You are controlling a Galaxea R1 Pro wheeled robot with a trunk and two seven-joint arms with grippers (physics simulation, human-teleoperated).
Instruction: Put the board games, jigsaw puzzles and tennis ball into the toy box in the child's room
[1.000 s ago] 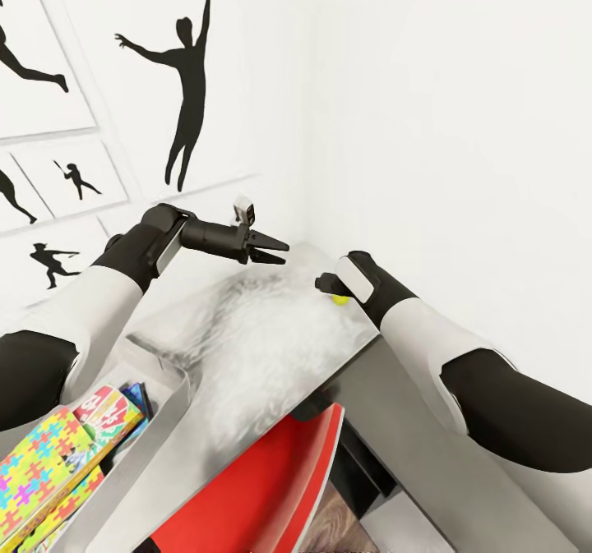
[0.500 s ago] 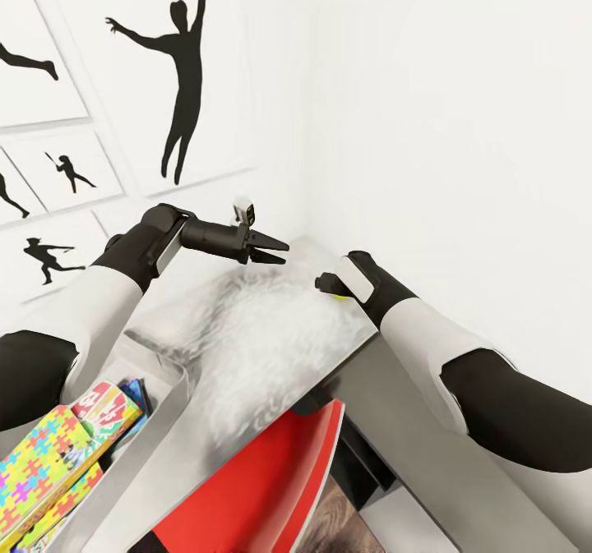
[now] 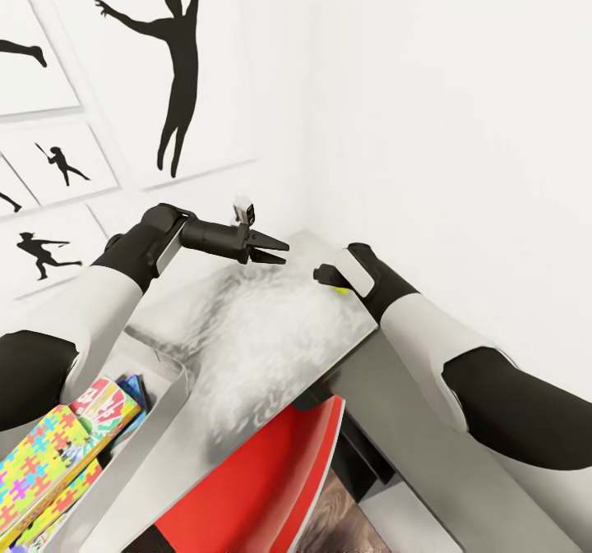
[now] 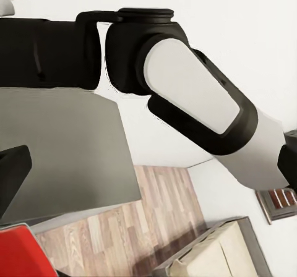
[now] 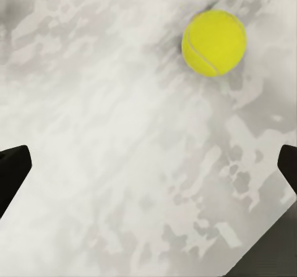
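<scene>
camera – panned right | right gripper [image 3: 322,274] – edged left over tennis ball [image 3: 340,290]

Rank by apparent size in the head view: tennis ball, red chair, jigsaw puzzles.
1. Red chair, largest.
2. Jigsaw puzzles; cropped by the frame edge and nearer the camera, so unsure.
3. Tennis ball, smallest, mostly hidden behind the right gripper.

Tennis ball [image 5: 214,42] bright yellow-green with a paler seam line. Surface [image 3: 247,331] mottled white and pale grey, cloudy blotches. Toy box [image 3: 160,421] light grey. Jigsaw puzzles [image 3: 37,463] interlocking pieces in yellow, green, pink, blue. Board game [image 3: 103,401] beside them red and green with white print; another [image 3: 136,395] blue-purple. Chair [image 3: 263,479] glossy red. Wall pictures [image 3: 173,68] white with black silhouette figures. Arms [image 3: 90,315] white shells with black joints. Left tool [image 3: 275,251] black. Floor [image 4: 124,227] light brown wood planks.
</scene>
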